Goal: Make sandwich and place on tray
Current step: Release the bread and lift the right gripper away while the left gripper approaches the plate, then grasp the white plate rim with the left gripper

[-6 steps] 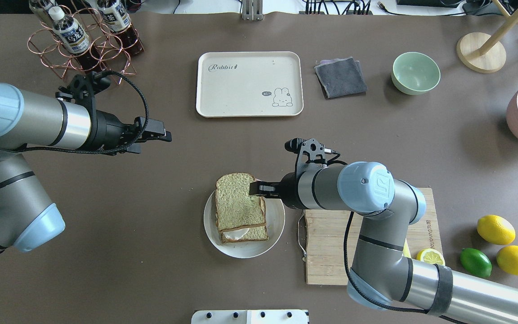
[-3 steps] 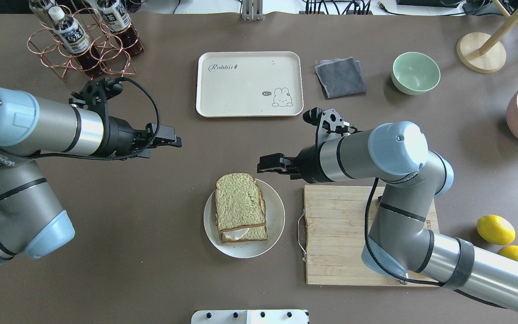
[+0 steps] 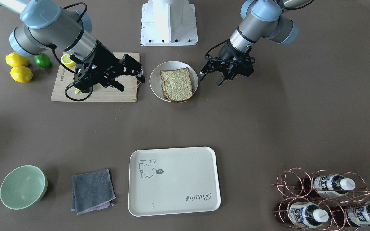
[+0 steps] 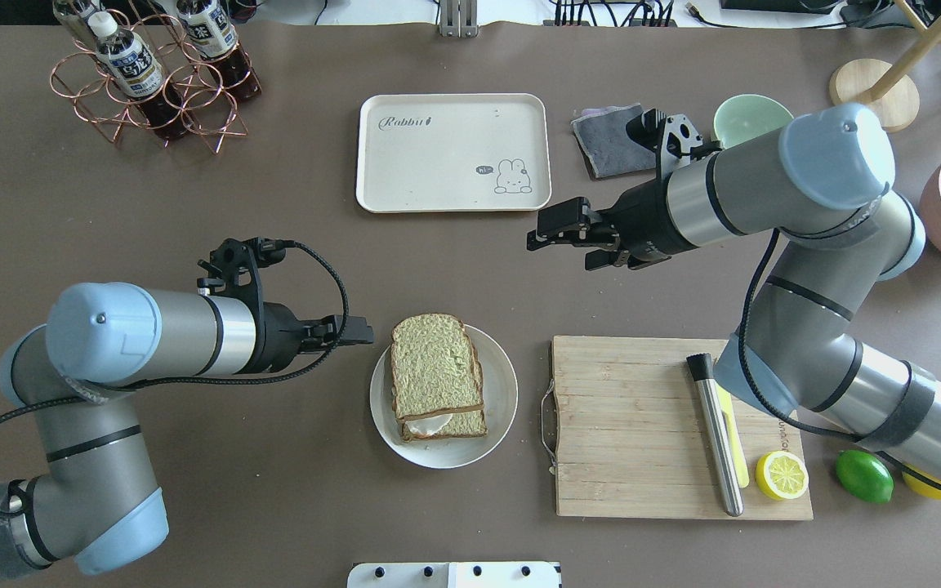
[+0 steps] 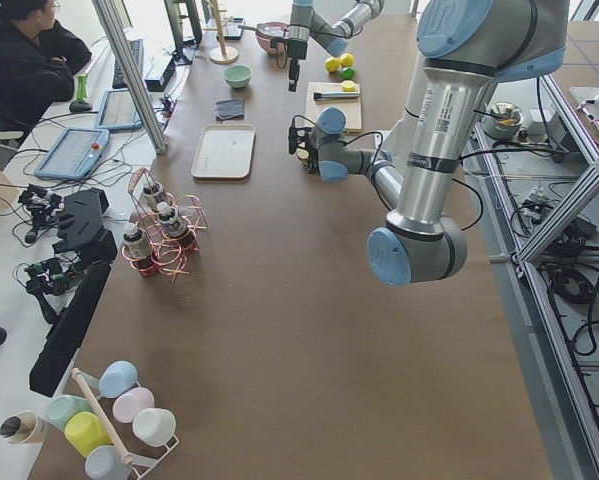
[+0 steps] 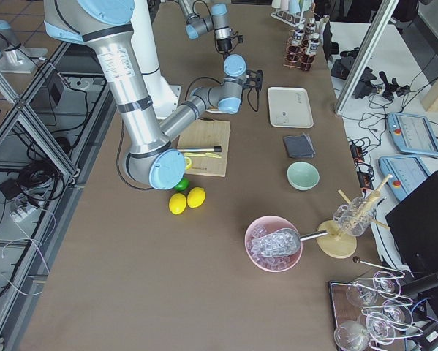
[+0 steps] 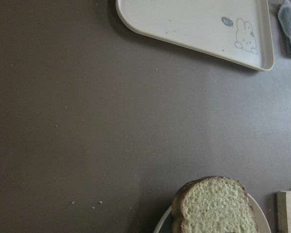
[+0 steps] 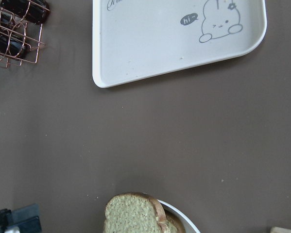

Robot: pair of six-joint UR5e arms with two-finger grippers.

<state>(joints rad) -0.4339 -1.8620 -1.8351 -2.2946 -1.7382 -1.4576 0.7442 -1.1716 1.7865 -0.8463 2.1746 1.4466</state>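
So the sandwich (image 4: 435, 371) is stacked but it's sitting on the round plate (image 4: 504, 392), not on the tray (image 4: 438, 163). The left gripper (image 3: 210, 79) has its fingers spread with nothing in them. The plate is just beside its tips and the tray is well off ahead of it. The right gripper (image 3: 132, 84) is spread and empty too. It's up off the table, well apart from the sandwich and nearer the tray.

What worries me:

- The top slice sits skewed on the bottom one, and the egg (image 4: 428, 425) pokes out at the edge toward the robot. A pinch from the side could catch only the top slice and peel the stack apart.
- The egg looks slippery. Squeeze hard or tilt on the carry and I'd bet it slides out.
- The bread looks soft, so a tight grip could crush it and a loose one could drop it on the way over.
- A low approach could nudge the plate rim and shove the whole thing along the table.

My guess is the left one goes in next.
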